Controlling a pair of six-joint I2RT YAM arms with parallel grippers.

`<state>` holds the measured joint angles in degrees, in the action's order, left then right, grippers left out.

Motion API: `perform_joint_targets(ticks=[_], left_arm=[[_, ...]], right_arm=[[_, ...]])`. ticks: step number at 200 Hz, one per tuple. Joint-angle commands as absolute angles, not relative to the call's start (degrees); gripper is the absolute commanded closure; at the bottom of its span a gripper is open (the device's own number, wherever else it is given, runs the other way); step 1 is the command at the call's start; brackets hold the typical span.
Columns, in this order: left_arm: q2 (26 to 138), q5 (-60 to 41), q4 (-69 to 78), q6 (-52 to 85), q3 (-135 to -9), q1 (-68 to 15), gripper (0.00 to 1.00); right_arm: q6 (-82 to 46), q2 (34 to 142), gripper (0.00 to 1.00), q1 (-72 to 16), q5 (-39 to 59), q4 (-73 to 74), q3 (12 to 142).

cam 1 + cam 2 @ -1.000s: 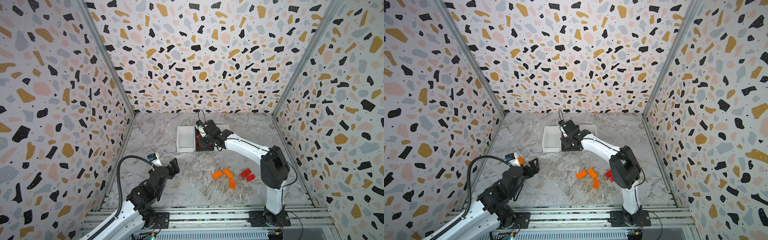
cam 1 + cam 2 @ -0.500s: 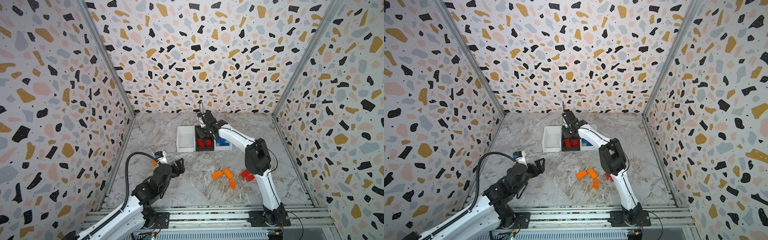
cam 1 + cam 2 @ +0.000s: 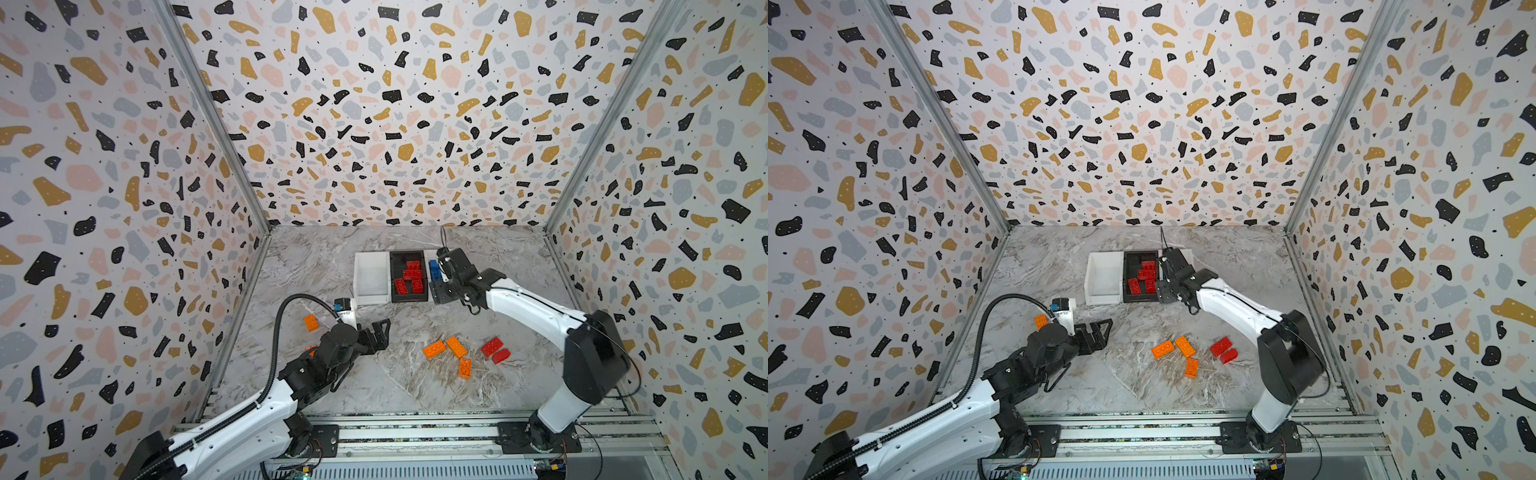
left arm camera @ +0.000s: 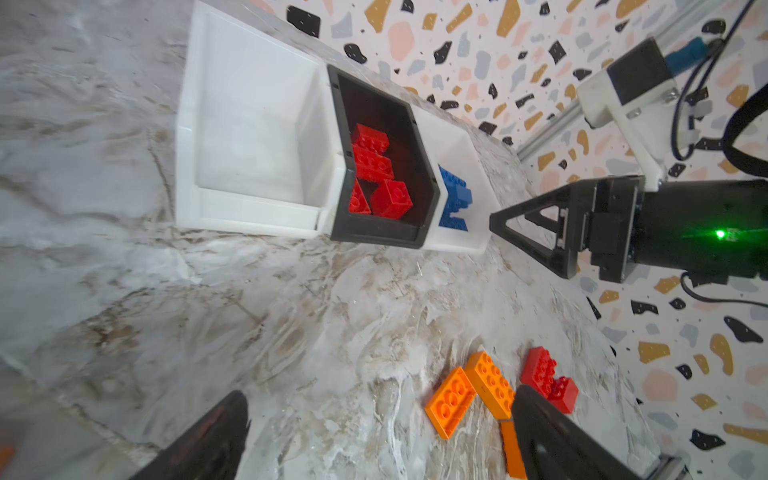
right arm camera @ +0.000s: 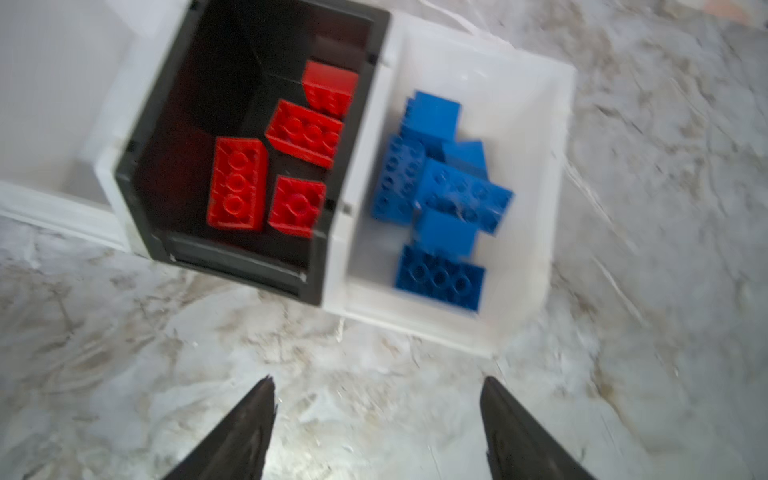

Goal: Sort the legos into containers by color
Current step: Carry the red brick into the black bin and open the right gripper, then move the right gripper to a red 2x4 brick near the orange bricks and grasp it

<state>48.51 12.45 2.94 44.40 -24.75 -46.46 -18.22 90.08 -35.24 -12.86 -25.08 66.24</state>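
At the back of the table (image 3: 316, 257): three bins stand in a row, side against side.
Empty white bin (image 3: 371, 274): one, at the left end of the row in both top views, with nothing in it.
Black bin (image 3: 409, 298): one, in the middle of the row.
Red bricks (image 5: 237, 183): four can be counted inside the black bin in the right wrist view.
Other white bin (image 5: 528, 145): one, at the right end of the row.
Blue bricks (image 5: 440, 191): a small heap inside this bin, about six. They look blurry, so the count is not sure.
Loose orange bricks (image 3: 456, 347): three, close together on the table in front of the bins.
Other orange bricks (image 3: 311, 323): two, off near the left wall, beside the left arm, one of them partly hidden under it.
Loose red bricks (image 3: 492, 346): two, touching each other, just to the right of the three orange ones.
Right gripper (image 5: 378, 399): just by the front of the bin with the blue bricks. Its fingers are spread apart and nothing is between them.
Left gripper (image 3: 379, 334): over the table, to the left of the orange bunch. It is spread wide and holds nothing.
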Motion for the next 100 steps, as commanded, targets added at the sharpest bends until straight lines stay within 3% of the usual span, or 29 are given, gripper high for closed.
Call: perform_joint_targets(ticks=[1,27,43,100], left_arm=[[51.45,11.52,9.13,42.34,-28.31,-48.97,0.0],[56.13,10.77,11.49,41.59,-30.45,-50.89,0.0],[58.35,10.63,12.02,41.41,-31.83,-52.03,0.0],[58.08,12.89,11.8,42.35,-31.17,-54.32,0.0]], right_arm=[[-25.07,82.91,0.2,-31.89,-17.05,-25.51,56.28],[-28.58,76.93,0.18,-27.07,-14.2,-23.67,47.12],[-30.88,75.18,0.1,-24.42,-13.88,-22.68,43.75],[-33.24,74.74,0.1,-18.63,-6.09,-18.39,36.88]])
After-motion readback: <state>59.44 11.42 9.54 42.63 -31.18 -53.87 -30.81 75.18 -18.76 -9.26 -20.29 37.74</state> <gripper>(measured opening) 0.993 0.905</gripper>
